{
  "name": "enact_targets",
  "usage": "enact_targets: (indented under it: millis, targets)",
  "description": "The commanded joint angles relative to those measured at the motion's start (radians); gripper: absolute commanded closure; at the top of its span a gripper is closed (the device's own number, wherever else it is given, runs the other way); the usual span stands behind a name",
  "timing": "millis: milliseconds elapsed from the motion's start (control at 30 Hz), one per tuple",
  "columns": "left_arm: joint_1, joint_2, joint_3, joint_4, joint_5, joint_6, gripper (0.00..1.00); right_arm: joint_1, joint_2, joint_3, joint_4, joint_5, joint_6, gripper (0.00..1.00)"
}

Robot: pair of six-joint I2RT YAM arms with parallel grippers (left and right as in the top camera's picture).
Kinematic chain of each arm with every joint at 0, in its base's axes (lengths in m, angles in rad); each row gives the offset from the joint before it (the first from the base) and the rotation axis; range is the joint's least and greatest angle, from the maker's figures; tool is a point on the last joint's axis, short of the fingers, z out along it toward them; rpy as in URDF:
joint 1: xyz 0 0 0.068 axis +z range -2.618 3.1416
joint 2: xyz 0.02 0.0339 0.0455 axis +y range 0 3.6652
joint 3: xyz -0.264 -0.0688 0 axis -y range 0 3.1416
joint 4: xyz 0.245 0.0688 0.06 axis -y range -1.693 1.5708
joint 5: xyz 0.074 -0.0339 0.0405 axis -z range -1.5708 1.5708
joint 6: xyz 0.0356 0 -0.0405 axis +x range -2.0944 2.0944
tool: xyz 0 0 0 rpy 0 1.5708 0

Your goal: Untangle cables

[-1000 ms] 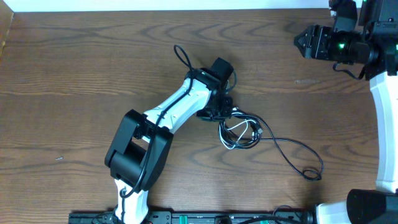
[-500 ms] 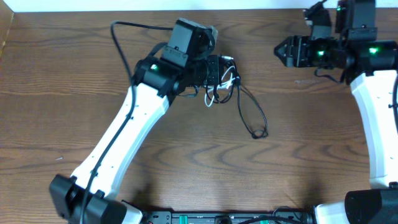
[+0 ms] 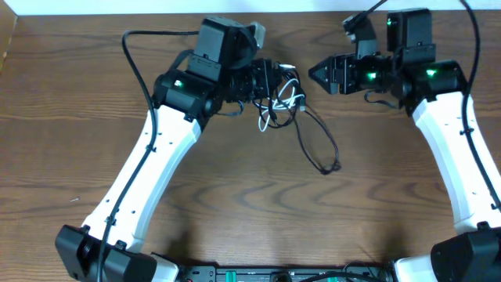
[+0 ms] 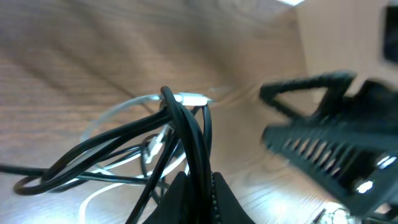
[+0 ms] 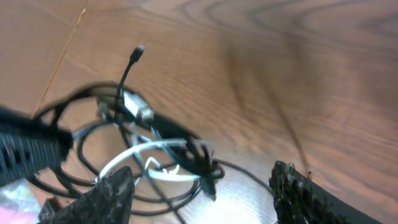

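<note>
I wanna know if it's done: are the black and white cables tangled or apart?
Tangled. The black cable and white cable loop through each other in one bunch the left gripper pinches.

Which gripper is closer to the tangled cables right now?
Left. The left gripper is shut on the tangled cables; the right gripper stands open beside them, not touching.

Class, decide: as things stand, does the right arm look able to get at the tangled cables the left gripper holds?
Probably yes. The right gripper, jaws open, faces the tangled cables with nothing between them, and the left gripper clamps only the bundle's opposite side.
</note>
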Motion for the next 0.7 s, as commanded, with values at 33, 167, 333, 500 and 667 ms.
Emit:
enact_targets:
  millis: [33, 167, 333, 500, 667]
  targets:
    - [0.013, -0.002, 0.004, 0.039, 0.090, -0.050, 0.92, 0.037, 0.004, -0.044, 0.045, -0.038, 0.050, 0.34]
    - [0.013, -0.002, 0.004, 0.048, 0.091, -0.075, 0.93, 0.058, 0.007, -0.092, 0.154, -0.037, 0.159, 0.37]
    - [0.013, -0.002, 0.004, 0.046, 0.099, -0.082, 0.93, 0.085, 0.037, -0.126, 0.260, -0.029, 0.271, 0.41]
    - [0.013, -0.002, 0.004, 0.048, 0.113, -0.085, 0.93, 0.116, 0.138, -0.129, 0.275, 0.013, 0.333, 0.50]
    - [0.039, -0.004, 0.004, 0.070, 0.188, -0.085, 0.93, 0.111, 0.238, -0.129, 0.259, 0.148, 0.402, 0.70]
